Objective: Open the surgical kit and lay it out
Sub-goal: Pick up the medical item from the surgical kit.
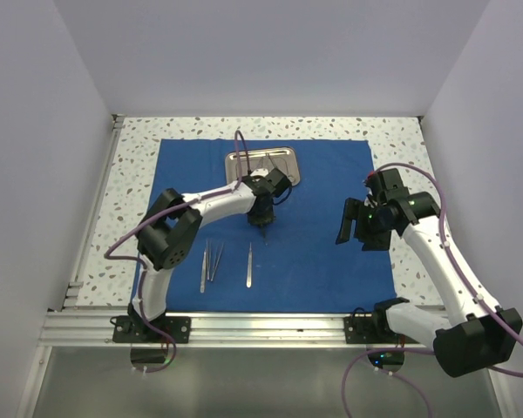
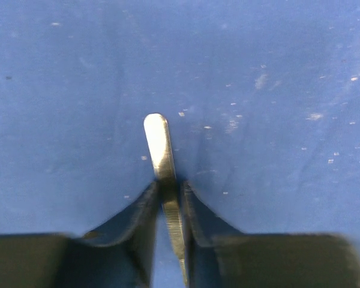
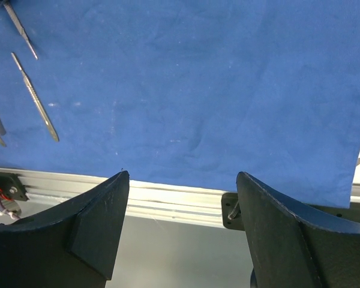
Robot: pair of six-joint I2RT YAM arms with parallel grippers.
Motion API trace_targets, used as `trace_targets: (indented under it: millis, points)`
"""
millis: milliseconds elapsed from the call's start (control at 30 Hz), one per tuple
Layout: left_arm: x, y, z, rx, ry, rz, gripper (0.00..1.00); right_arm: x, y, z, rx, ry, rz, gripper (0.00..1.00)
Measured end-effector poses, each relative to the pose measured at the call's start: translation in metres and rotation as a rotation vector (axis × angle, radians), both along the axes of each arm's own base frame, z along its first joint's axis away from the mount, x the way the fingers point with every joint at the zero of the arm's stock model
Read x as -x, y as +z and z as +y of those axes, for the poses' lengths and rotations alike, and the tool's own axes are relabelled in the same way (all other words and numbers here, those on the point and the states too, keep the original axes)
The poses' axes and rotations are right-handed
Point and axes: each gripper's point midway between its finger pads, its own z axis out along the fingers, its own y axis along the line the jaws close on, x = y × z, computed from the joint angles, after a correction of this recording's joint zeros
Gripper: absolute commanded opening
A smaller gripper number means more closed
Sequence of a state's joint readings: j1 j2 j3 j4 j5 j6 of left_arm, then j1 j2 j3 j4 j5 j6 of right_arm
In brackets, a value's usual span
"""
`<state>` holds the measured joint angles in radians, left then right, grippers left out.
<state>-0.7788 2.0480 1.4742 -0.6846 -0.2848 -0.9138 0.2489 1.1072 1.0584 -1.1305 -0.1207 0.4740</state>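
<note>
Left arm (image 1: 213,202) reaches centre frame — left fingers (image 2: 141,210) pinch slim steel instrument (image 2: 158,144). Mid-right, right fingers (image 3: 99,216) wide. Upper centre, tray (image 1: 233,171) — slim instruments (image 1: 260,162) inside.

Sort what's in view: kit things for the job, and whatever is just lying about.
Job: blue drape; steel tray; laid-out instruments; slim instrument pinched in the left gripper.
Just there: speckled tabletop; aluminium rail; purple cables.
</note>
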Motion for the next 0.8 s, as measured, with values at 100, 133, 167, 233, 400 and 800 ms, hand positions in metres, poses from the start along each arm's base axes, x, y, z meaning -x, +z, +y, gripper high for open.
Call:
trace_targets:
  millis: [100, 133, 167, 233, 400, 800]
  points:
    - [0.001, -0.001, 0.004, 0.004, 0.016, -0.007, 0.0, 0.0, 0.0, 0.0, 0.006, 0.007, -0.002, 0.77]
    - [0.0, 0.0, 0.003, 0.011, 0.017, -0.009, 0.0, 0.0, 0.0, 0.0, 0.007, 0.009, -0.002, 0.77]
    - [0.0, 0.0, 0.003, 0.014, 0.015, -0.008, 0.0, 0.001, 0.0, 0.0, 0.007, 0.01, -0.002, 0.77]
    - [0.0, 0.0, 0.002, 0.013, 0.014, -0.009, 0.0, 0.001, 0.0, 0.001, 0.008, 0.014, -0.002, 0.77]
    - [0.0, 0.003, 0.002, 0.009, 0.011, -0.006, 0.0, 0.001, 0.0, 0.002, 0.007, 0.019, -0.004, 0.77]
    - [0.038, 0.054, 0.005, 0.029, -0.023, -0.034, 0.0, 0.002, 0.001, 0.008, 0.003, 0.044, -0.015, 0.77]
